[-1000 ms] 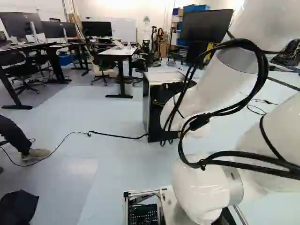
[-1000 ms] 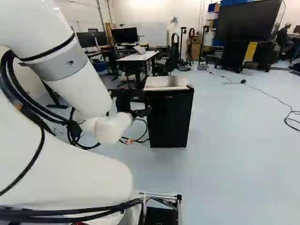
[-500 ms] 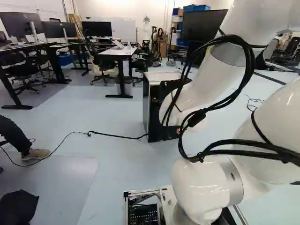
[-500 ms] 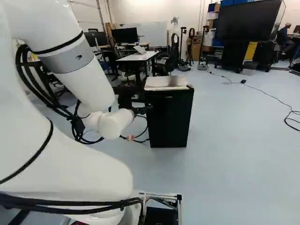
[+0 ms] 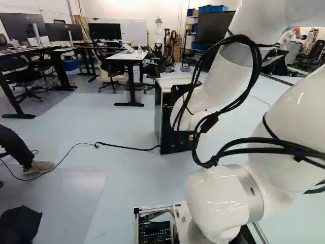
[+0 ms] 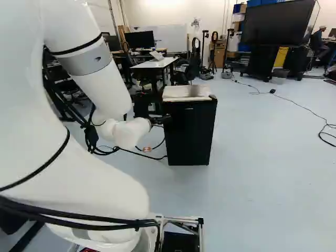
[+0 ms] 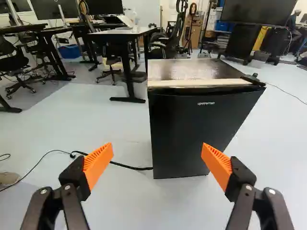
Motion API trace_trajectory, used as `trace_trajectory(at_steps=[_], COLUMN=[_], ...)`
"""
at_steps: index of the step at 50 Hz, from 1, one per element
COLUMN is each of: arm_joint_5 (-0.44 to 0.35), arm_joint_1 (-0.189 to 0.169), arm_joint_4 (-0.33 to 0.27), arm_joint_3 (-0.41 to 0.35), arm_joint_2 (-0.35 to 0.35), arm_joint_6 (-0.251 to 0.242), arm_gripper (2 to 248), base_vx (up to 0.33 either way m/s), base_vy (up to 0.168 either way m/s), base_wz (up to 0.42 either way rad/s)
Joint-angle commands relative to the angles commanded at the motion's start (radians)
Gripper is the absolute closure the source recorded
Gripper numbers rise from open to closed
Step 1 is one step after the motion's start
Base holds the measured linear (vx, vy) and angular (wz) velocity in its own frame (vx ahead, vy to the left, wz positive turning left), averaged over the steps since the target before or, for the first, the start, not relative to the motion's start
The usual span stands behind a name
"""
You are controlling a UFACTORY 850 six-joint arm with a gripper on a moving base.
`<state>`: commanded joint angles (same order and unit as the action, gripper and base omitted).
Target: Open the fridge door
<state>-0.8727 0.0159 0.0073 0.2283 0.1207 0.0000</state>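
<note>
Compact black fridge, door shut; one claw, released, facing it

Floor: pale, smooth. Carries the fridge; stretches before the door and along both sides, seemingly enough for the door to swing.

Arm: white, jointed, bent forward and low, presumably to bring its tool level with the door.

Desk: white top, dark legs. Stands behind the fridge, so it should not hinder the swing.

Fridge: upright on the floor, ahead of the base; left of the middle in the wrist view's background lies the desk, beyond it. Top partly covered by a pale layer, edged at the front.

Door: dark, flat, facing the wrist camera. A small fitting at one upper corner looks like a hinge; the opposite upright edge, on the cord's side, is then the likely one to pull. Any handle recess cannot be made out.

Claw: fingers spread wide, orange pads facing each other, nothing between them. Likely held so to take an edge; needs lining up first.

Cord: black, thin, running along the floor to the fridge's foot. A low pass there could snag it.
</note>
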Motion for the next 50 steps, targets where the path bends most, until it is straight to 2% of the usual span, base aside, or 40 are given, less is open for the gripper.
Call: trace_trajectory(at_steps=[26, 50], arm_joint_5=[0.0, 0.0], arm_joint_1=[0.064, 0.142], arm_joint_4=[0.061, 0.159], arm_joint_3=[0.071, 0.133], arm_joint_2=[-0.074, -0.135], arm_joint_6=[0.0, 0.0], arm_gripper=[3, 3], base_vx=[0.0, 0.0], base_vy=[0.0, 0.0], base_wz=[0.0, 0.0])
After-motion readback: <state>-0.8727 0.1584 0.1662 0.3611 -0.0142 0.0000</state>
